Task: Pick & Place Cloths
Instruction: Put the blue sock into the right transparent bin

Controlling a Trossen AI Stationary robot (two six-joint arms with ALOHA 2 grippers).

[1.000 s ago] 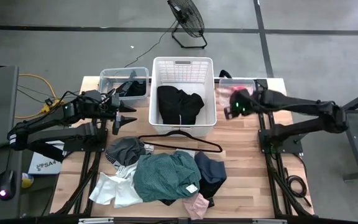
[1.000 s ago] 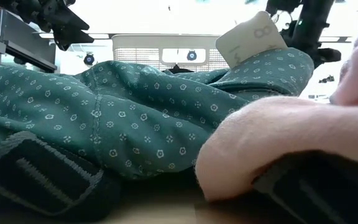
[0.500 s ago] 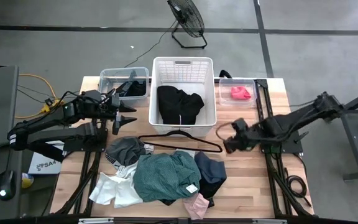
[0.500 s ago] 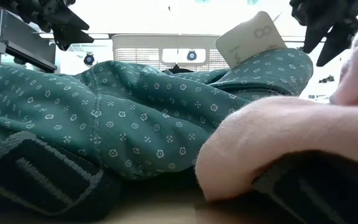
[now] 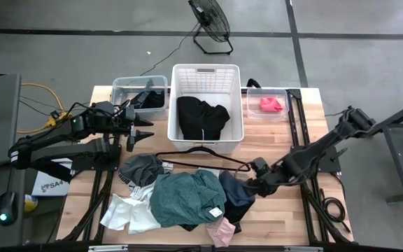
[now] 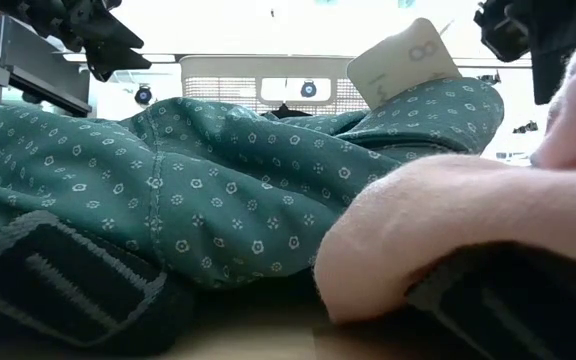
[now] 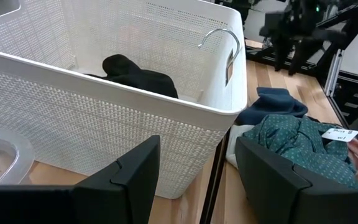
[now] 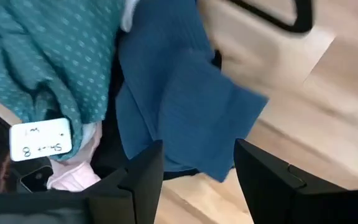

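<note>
Right end effector [image 5: 252, 183] is over the navy cloth [image 5: 236, 189], at the right edge of the pile near the front of the desk [image 5: 278, 217]. Its fingers are apart with nothing between them, and the wrist cam looks straight down past them onto blue fabric [image 8: 179, 106]. So I'd call this the reach for the next pick, not a grasp yet.

Next move, I'd guess: drop onto the navy piece, pinch a fold and lift it clear of the teal shirt [image 5: 187, 199] it's tucked against, then carry it to the white basket [image 5: 206, 75] at the back middle, which already has a black cloth [image 5: 200, 115] in it. Watch the wire hanger [image 5: 201, 159] lying between pile and basket, it could snag.

The navy cloth is crumpled, so there's no clear direction. If anything its long axis runs front to back along the pile's right side.

Left end effector [image 5: 140, 129] hangs by the basket's left side, fingers spread, empty. A pink cloth [image 5: 271, 105] sits in the small bin at the back right.
</note>
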